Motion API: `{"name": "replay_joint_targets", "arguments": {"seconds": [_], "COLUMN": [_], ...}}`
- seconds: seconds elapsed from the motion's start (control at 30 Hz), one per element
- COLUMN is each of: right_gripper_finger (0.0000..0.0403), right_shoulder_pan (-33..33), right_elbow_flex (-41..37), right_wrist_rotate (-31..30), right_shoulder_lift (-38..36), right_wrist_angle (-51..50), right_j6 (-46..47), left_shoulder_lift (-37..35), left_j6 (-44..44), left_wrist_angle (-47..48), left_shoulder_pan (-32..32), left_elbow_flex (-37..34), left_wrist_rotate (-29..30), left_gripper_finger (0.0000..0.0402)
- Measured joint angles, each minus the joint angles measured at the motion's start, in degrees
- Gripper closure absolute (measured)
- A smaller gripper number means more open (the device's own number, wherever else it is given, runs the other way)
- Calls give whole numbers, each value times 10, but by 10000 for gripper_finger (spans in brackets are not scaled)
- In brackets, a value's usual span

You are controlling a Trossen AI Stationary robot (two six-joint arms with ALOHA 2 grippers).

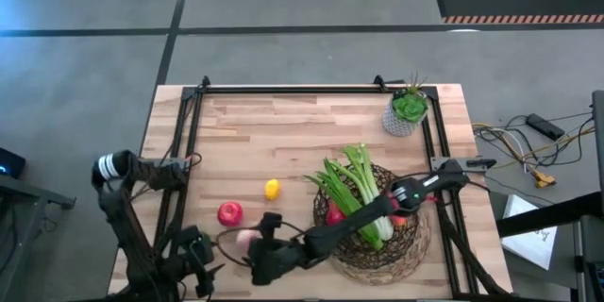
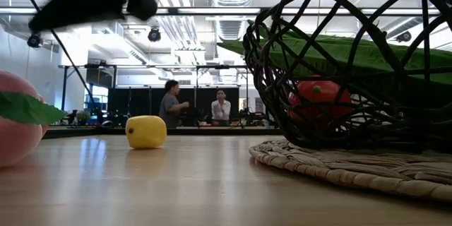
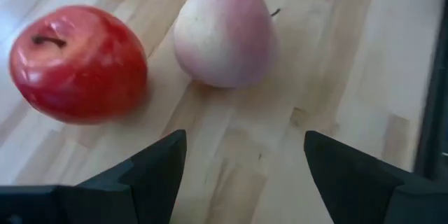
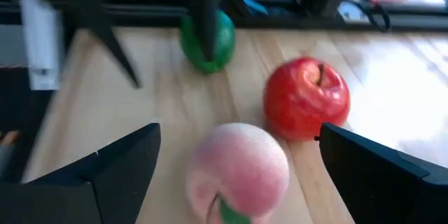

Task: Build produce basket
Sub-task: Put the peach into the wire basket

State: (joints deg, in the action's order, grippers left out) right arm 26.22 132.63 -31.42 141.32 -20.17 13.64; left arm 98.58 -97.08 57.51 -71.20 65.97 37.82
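The dark wire basket [image 1: 401,245] stands at the near right on a woven mat [image 2: 353,162]. It holds a white-stalked leafy green [image 1: 363,193], long green leaves [image 1: 332,184] and a red fruit [image 2: 318,99]. On the table lie a pink peach [image 4: 238,171], a red apple [image 4: 306,98], a lemon [image 1: 272,189] and a lime [image 4: 206,38]. My right gripper [image 4: 239,131] is open just above the peach, reaching across the basket. My left gripper [image 3: 245,140] is open and empty near the table's near left corner, pointing at the apple [image 3: 77,63] and peach [image 3: 224,35].
A small grey pot with a green plant [image 1: 408,111] stands at the far right corner. A dark frame [image 1: 189,123] runs along the table's edges. Bare wood lies across the far and left half of the table. People stand in the room beyond [image 2: 173,102].
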Motion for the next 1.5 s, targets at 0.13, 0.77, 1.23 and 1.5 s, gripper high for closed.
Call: {"name": "replay_joint_targets", "arguments": {"seconds": [0.13,0.77,1.23,1.5], "right_gripper_finger": [30,105,127,127], "right_shoulder_pan": [-9,-31,88,165], "right_elbow_flex": [14,-1,0,-63], "right_wrist_rotate": [17,41,-134,-193], "right_shoulder_lift": [24,66,-70,-199], "right_wrist_angle": [-9,36,-236,-569], "right_j6": [21,42,66,329], "left_shoulder_lift": [33,48,46,45], "left_j6": [-6,-15,-12,-12], "left_wrist_angle": [-3,-14,-11,-12], "left_shoulder_pan": [0,4,2,3], "left_elbow_flex": [10,12,13,14], "left_wrist_rotate": [3,69,71,111], "left_gripper_finger": [128,128,128,128]}}
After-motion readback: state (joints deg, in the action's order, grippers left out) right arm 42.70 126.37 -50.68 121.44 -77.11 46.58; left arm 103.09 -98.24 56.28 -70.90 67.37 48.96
